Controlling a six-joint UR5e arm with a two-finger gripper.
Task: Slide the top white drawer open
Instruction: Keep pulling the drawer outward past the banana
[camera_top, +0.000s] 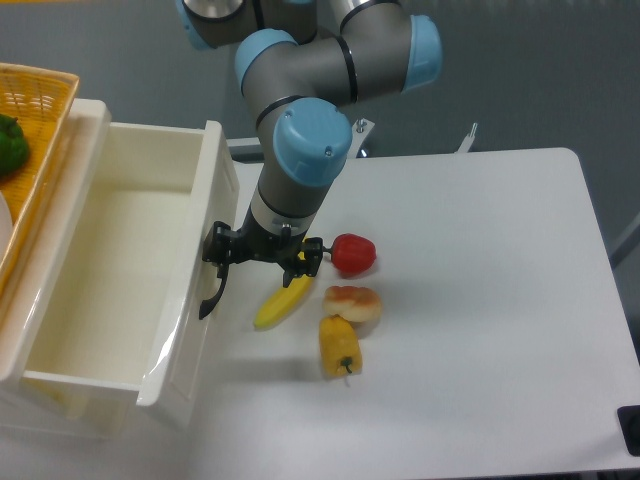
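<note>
**Drawer out, gripper at the handle**

The top white drawer (120, 270) stands pulled far out at the left of the table (480, 300), its deep interior bare. The gripper (262, 255) sits at the front panel beside the curved black handle (212, 292); its fingers are spread wide, not pinching the handle.

The pull looks nearly finished. The risks from here:

- Pulling further could draw the drawer off its runners.
- The banana (284, 300) lies right under the gripper, with the red pepper (352, 254), the bread roll (353, 303) and the yellow pepper (339, 345) close by. A low sideways retreat could knock them.
</note>
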